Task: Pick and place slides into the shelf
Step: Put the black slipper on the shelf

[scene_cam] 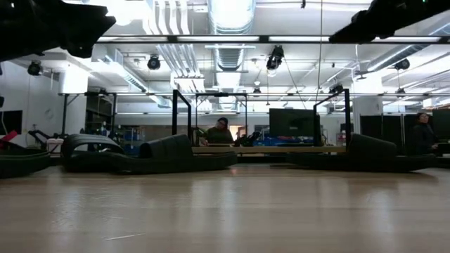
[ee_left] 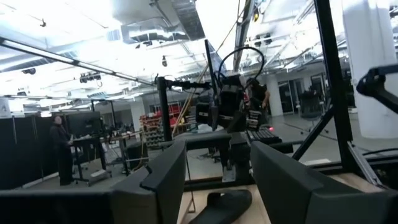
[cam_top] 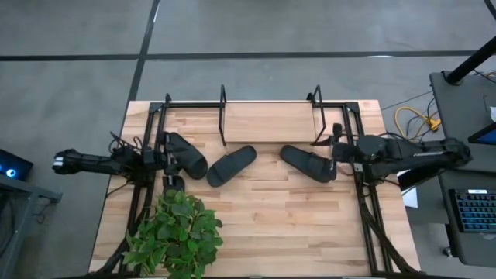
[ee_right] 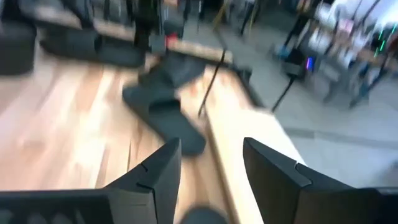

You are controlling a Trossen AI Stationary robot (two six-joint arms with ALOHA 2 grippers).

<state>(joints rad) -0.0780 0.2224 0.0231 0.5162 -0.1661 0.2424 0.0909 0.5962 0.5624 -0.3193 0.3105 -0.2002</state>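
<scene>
Here, three slides lie on the bare wood of the worktop (cam_top: 263, 225), all on the near side of the shelf (cam_top: 270, 122) and none on its pale board. The middle slide (cam_top: 231, 166) rests just in front of the shelf's left upright loop, angled with one end toward the board. The left slide (cam_top: 186, 155) sits beyond that same loop, off the shelf's left end, close beside the middle one. The right slide (cam_top: 308, 163) lies in front of the shelf's right end, just below its right upright loop. A fourth slide cannot be made out for certain.

The left end effector (cam_top: 164, 157) hangs beside the left slide, off the shelf's left end; in the left wrist view its two dark fingers (ee_left: 165, 180) stand spread apart with nothing between them. The right end effector (cam_top: 335, 153) is off the shelf's right end, next to the right slide; in the right wrist view its fingers (ee_right: 160, 169) are likewise parted and empty, with a slide and the shelf's board showing past them.

A leafy green plant (cam_top: 175, 234) stands on the worktop well in front of the shelf's left end, near the left arm's mount.
</scene>
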